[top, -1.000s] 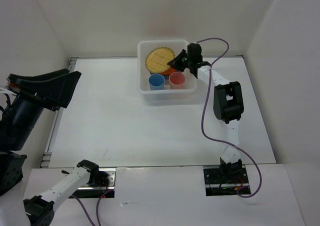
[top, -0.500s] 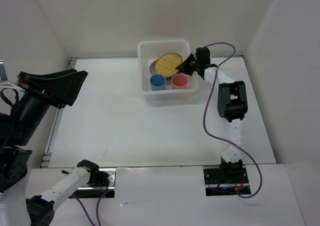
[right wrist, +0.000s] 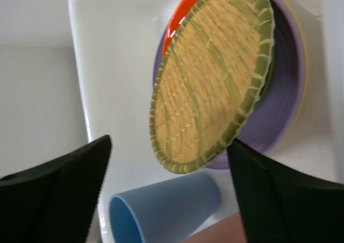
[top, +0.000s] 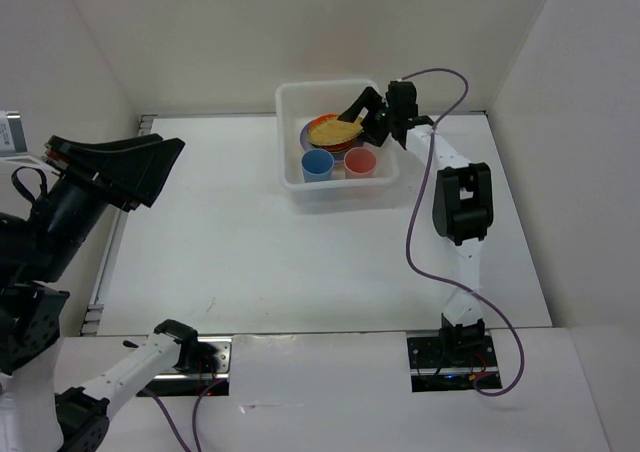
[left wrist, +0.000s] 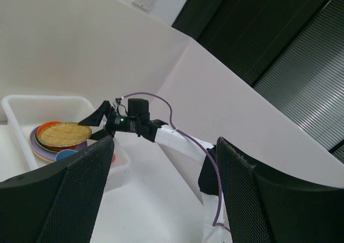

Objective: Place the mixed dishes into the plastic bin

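Right wrist: right gripper [right wrist: 166, 143] wide apart, empty, over woven bamboo plate [right wrist: 209, 76] at frame centre, stacked in plastic bin [right wrist: 107, 65]. Left gripper [left wrist: 165, 141] also spread apart.

Nothing legible: no brand, number or sign. At nine o'clock in the top view, a white label [top: 10, 132] bears faint marks too small to read.

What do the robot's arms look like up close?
Slim white tubes linked by chunky black joints. A purple cable loops along the right arm, and another sits at the left arm's base. Each ends in a black two-fingered pincer; the left pincer's fingers look mesh-textured.
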